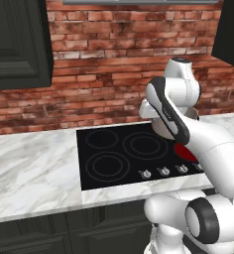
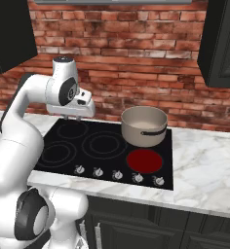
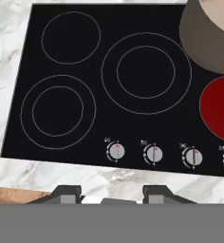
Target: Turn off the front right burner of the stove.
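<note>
The stove (image 2: 105, 138) is a black glass cooktop set in the marble counter. Its front right burner (image 2: 144, 160) glows as a solid red disc, cut by the right edge of the hand view (image 3: 218, 105) and half hidden by my arm in the left base view (image 1: 185, 151). Several silver knobs (image 3: 154, 154) line the front edge of the glass. My gripper (image 2: 73, 118) hangs high over the front left of the stove. In the hand view its fingertips (image 3: 66, 192) stand apart, open, with nothing between them.
A grey pot (image 2: 144, 126) with a dark handle stands on the back right zone, just behind the red disc. White marble counter (image 1: 34, 168) runs to both sides. Dark wall cabinets (image 2: 224, 44) hang above, against a brick wall.
</note>
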You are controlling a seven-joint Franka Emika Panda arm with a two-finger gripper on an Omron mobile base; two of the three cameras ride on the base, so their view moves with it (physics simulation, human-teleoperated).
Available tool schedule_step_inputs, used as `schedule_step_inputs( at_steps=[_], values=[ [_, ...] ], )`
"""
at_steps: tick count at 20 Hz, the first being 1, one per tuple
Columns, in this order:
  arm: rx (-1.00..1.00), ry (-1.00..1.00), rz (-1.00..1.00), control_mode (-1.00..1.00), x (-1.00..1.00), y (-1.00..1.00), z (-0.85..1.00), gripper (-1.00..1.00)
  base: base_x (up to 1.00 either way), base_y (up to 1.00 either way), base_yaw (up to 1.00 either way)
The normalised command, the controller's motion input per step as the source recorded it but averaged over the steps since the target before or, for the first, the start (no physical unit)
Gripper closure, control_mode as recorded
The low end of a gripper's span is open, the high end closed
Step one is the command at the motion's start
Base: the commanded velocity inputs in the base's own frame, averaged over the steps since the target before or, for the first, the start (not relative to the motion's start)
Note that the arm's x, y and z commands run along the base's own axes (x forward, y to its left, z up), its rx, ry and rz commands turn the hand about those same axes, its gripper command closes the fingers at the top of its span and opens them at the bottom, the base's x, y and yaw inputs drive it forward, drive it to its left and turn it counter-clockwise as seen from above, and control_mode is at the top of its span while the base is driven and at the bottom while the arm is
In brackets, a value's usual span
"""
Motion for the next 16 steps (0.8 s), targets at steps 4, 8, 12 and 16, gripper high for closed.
schedule_step_inputs(
  at_steps=[4,8,12,16],
  values=[
    [0.0,0.0,0.0,-1.0,-0.17,-0.07,-0.12,-1.0,0.0,0.0,0.0],
    [0.0,0.0,-0.02,-1.0,-0.32,-0.36,-0.24,-1.0,0.0,0.0,0.0],
    [0.0,0.0,-0.18,-1.0,-0.2,-0.41,-0.19,-1.0,0.0,0.0,0.0],
    [0.0,0.03,-0.33,-1.0,-0.07,-0.42,-0.1,-1.0,0.0,0.0,0.0]
  ],
)
